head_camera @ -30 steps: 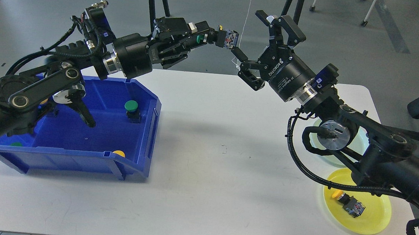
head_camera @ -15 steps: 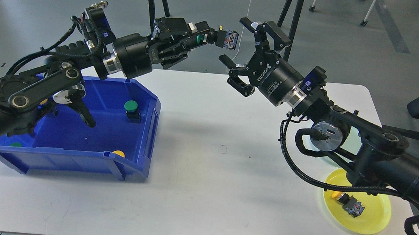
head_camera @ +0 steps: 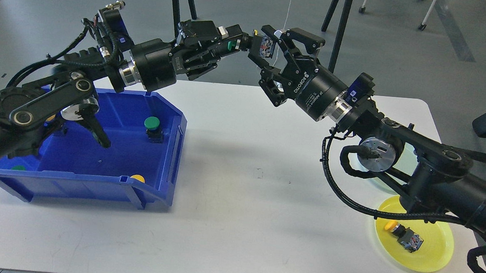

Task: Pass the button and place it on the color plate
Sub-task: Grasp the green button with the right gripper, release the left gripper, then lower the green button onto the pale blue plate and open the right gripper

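Above the rear edge of the tabletop (head_camera: 255, 207) the two arms meet, and little room is left there: the left hand (head_camera: 237, 42) holds a green button (head_camera: 261, 46) out sideways, and the right hand (head_camera: 276, 48) has its fingers closed on the button's far end. The broad middle of the tabletop beneath them lies open. On the left a blue bin (head_camera: 172, 148) with raised walls blocks low passage. On the right the right arm's thick links hang over the pale green plate (head_camera: 389, 185), and the yellow plate (head_camera: 433, 251) is partly taken by a yellow button (head_camera: 404, 237).
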